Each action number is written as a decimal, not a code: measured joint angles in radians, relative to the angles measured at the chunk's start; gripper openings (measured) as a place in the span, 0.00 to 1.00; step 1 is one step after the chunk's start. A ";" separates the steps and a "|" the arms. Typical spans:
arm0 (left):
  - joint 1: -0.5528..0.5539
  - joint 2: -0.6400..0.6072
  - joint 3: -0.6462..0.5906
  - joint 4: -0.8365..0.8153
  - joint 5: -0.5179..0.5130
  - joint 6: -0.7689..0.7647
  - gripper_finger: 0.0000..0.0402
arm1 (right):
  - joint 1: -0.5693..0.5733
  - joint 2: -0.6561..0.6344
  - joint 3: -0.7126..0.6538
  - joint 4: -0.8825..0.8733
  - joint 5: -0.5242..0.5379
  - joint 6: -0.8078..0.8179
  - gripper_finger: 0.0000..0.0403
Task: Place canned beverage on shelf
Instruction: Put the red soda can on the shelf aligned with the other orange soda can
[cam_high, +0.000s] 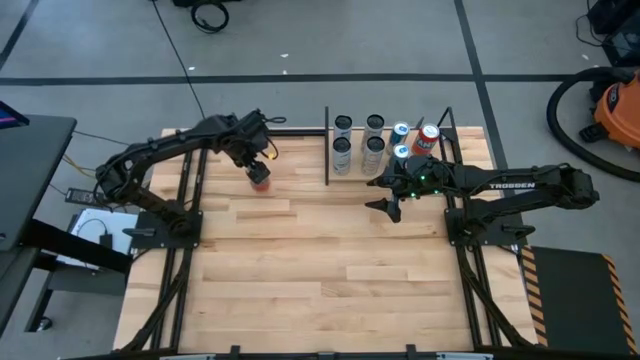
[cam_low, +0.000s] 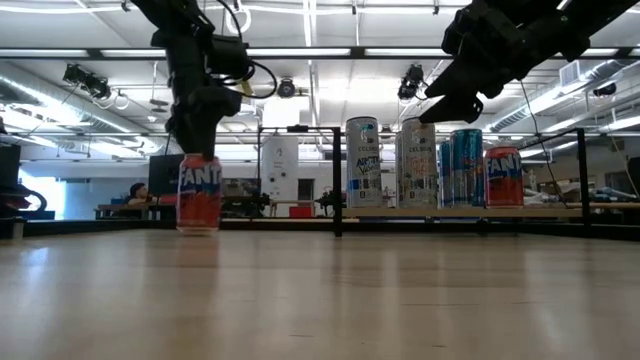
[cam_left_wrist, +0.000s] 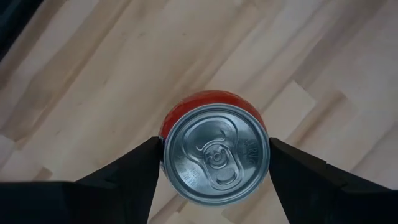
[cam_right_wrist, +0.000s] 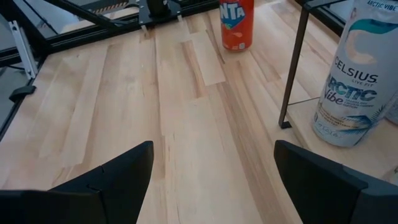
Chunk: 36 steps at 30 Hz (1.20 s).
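Left gripper (cam_high: 259, 166) directly over red Fanta can (cam_high: 260, 178), fingers (cam_left_wrist: 134, 171) closed onto both sides of the can's top, gripping it. Can standing upright on planked wooden tabletop (cam_high: 300, 270), left of the shelf (cam_high: 385, 160) and well apart from it. Looking like the reach-and-grasp step, task barely started.

Doing it well, as a judgement: keeping can centred between fingers, lifting vertically before travelling right. Watching the black upright rod (cam_high: 326, 147) at the shelf's near-left edge while carrying across. Picking a free spot, since shelf already holding several cans: 4 tall white ones (cam_high: 373, 145), 2 blue-topped, 1 more red Fanta (cam_high: 427, 137).

Right gripper (cam_high: 391, 205) waiting raised just in front of the shelf, fingers spread wide, holding nothing.

Tabletop being pale planks, smooth and flat, black frame rails along both sides. Room behind: open lab space, ceiling strip lights, a seated person far back in the low view, grey floor with dark tape lines, orange vacuum (cam_high: 612, 105) at far right.
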 joint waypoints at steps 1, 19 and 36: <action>-0.010 -0.001 0.000 0.001 0.000 -0.008 0.69 | 0.000 0.000 0.000 0.000 0.000 0.000 0.85; -0.283 -0.003 0.003 0.062 -0.002 -0.128 0.69 | 0.000 0.000 0.000 0.044 0.000 0.000 0.85; -0.477 -0.003 0.004 0.154 -0.003 -0.228 0.69 | 0.004 0.000 -0.001 0.130 -0.090 -0.003 0.85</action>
